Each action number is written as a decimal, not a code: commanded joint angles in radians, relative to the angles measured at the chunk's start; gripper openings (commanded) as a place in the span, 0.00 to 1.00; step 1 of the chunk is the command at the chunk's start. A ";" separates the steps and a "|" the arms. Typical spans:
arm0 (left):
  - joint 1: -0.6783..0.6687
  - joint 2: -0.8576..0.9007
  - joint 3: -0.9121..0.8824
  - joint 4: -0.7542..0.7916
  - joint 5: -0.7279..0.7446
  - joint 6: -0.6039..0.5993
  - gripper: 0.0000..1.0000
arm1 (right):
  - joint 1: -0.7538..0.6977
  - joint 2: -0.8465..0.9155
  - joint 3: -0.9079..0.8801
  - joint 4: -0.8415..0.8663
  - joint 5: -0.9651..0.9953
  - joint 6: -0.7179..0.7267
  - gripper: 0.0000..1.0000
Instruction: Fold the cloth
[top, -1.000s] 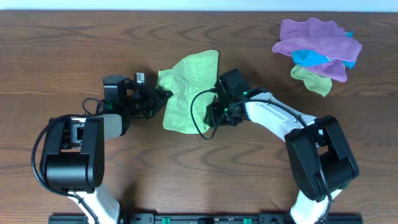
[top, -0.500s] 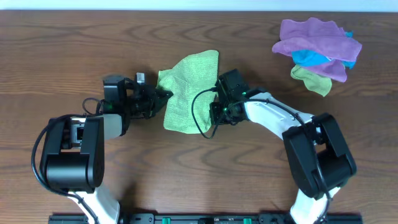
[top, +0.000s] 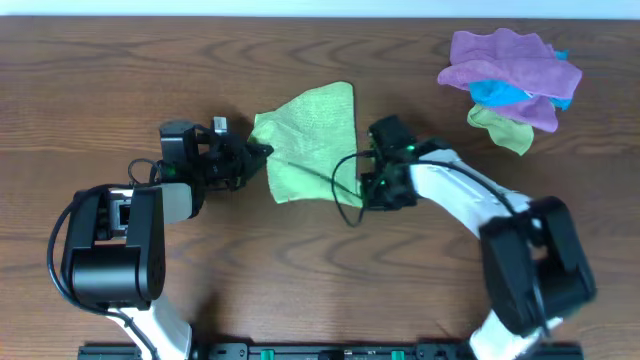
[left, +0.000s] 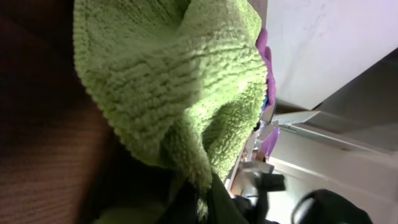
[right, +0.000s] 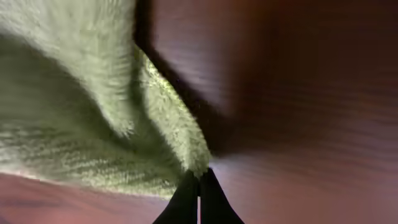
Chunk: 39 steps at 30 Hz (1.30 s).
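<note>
Overhead: on the table (top: 120, 80) the cloth (top: 312, 130) has just been taken at a second edge.
Near the table's middle, well apart from the purple and blue pile (top: 510, 75), the lime-green cloth is now held from both sides. Its lower right edge has been pinched by the right gripper (top: 362, 192), whose jaws were shut on it within the last second. That gripper has also been shifted to the right, so the lower hem has been drawn up and straightened. The left corner is kept clamped in the fully closed left gripper (top: 262, 153). With two edges secured, a fold can probably be begun by carrying one edge across.
</note>
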 joint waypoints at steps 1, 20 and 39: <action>0.002 0.011 0.016 0.001 0.011 0.000 0.06 | -0.016 -0.130 0.000 -0.009 0.116 -0.001 0.01; 0.000 0.011 0.016 0.001 0.031 -0.006 0.45 | -0.026 -0.236 0.000 0.008 0.412 -0.007 0.01; -0.024 0.011 0.015 -0.288 0.168 0.256 0.38 | -0.029 -0.236 0.034 0.067 0.521 -0.008 0.02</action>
